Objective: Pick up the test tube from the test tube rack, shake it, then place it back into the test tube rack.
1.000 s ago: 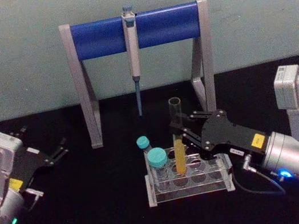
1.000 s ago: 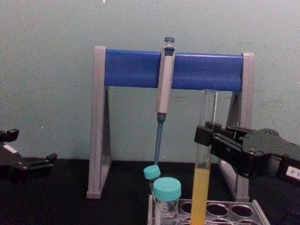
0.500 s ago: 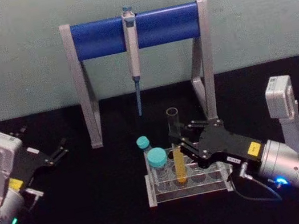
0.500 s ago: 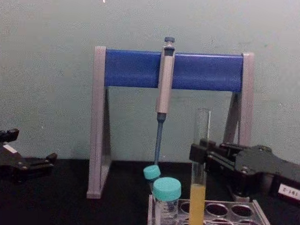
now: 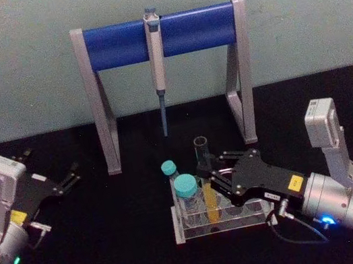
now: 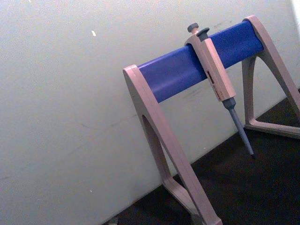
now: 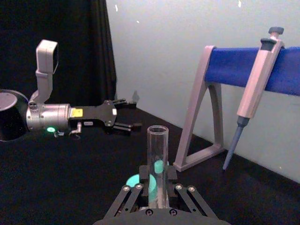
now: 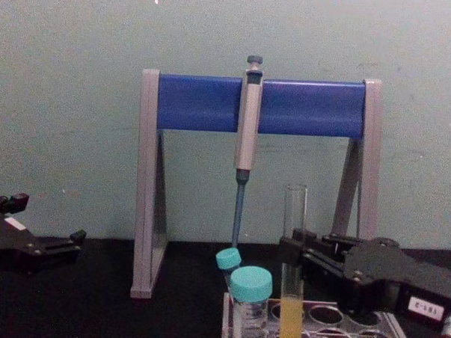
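Fingers (image 8: 315, 257) of the right gripper (image 5: 208, 171) were closed on the test tube (image 8: 295, 213), pinching the clear glass above its yellow-orange liquid. It stood upright in a hole of the test tube rack (image 5: 224, 225), low centre of the head view, not yet fully seated, just right of two teal-capped vials (image 5: 186, 186). At the left edge the left gripper (image 5: 69, 180) lay parked, fingers apart, empty.

No text is legible; the yellow sticker (image 5: 294, 184) and white label (image 8: 425, 306) on the right hand (image 5: 205, 170) are unreadable.
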